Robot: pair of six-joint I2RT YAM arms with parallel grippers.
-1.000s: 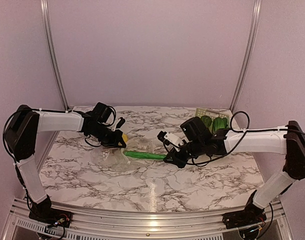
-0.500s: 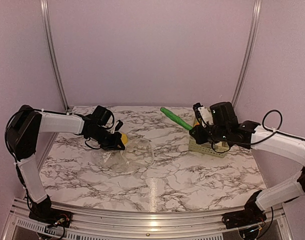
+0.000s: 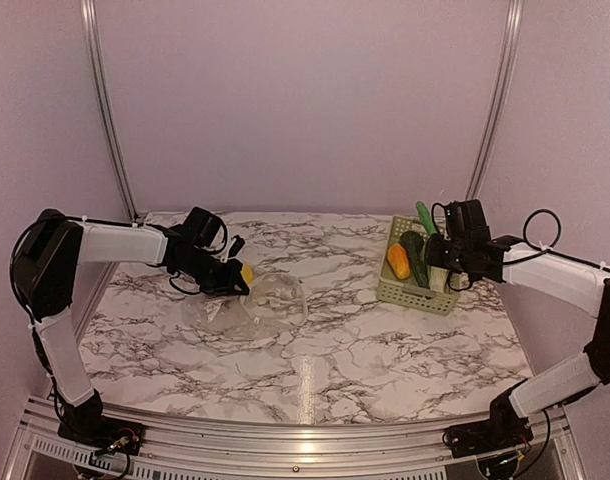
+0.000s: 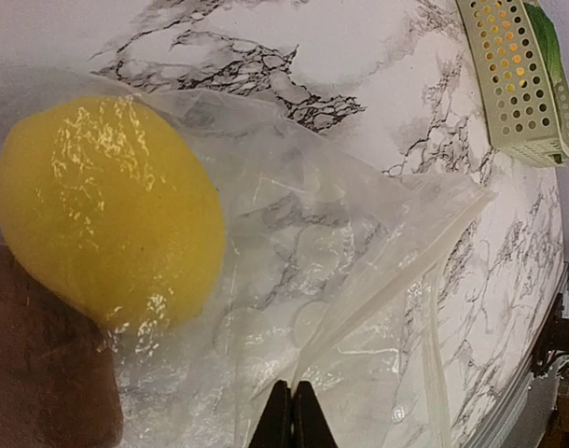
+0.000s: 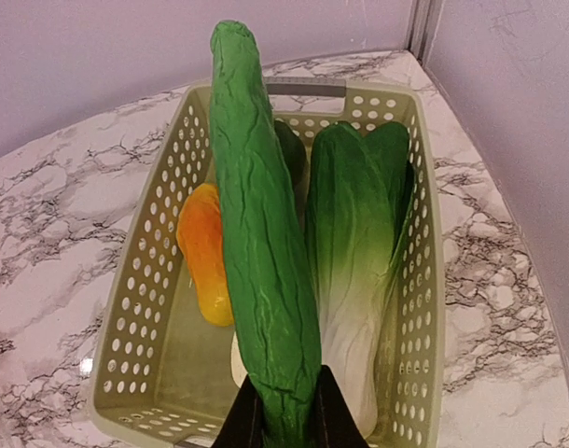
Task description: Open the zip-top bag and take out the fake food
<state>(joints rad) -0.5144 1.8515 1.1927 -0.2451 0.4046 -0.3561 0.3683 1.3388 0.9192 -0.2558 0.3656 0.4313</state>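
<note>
The clear zip-top bag [image 3: 260,308] lies crumpled at mid-left on the table. A yellow lemon [image 3: 247,273] is still inside it, and fills the left of the left wrist view [image 4: 107,205]. My left gripper [image 3: 233,282] is shut on a fold of the bag's film [image 4: 359,280], with its tips [image 4: 292,418] pressed together. My right gripper [image 3: 437,248] is shut on one end of a long green cucumber [image 5: 261,233]. It holds the cucumber over the pale green basket [image 5: 424,280], and the cucumber's far tip [image 3: 423,212] reaches past the basket's back rim.
The basket [image 3: 410,297] stands at the right rear near the frame post. It holds an orange piece [image 5: 208,252], a bok choy [image 5: 359,243] and a dark green piece [image 5: 289,149]. The purple walls are close behind and to the right.
My right gripper has carried the cucumber from the bag's mouth up and right to above the basket. My left gripper has stayed on the bag.
</note>
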